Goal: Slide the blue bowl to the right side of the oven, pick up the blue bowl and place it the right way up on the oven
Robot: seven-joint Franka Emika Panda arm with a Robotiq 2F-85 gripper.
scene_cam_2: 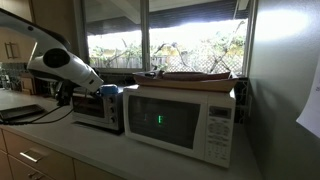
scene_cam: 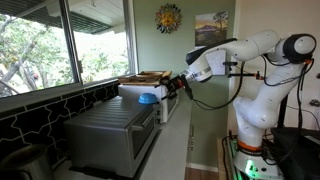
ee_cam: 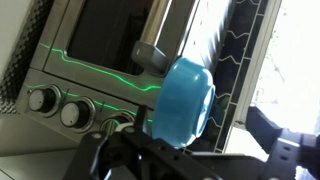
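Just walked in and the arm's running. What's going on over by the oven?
A robot arm has its gripper right by the blue bowl. The bowl sits on top of the grey oven, at the end next to the white microwave. The jaws stand wide open with the bowl just ahead of them, and it does not look gripped.

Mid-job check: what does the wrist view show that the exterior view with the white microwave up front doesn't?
Only the wrist view shows, up close, the knobs and door handle of the oven, and the open pincer near the blue bowl. Only the exterior view shows the white microwave and the robot arm. Both show the blue bowl and the oven.
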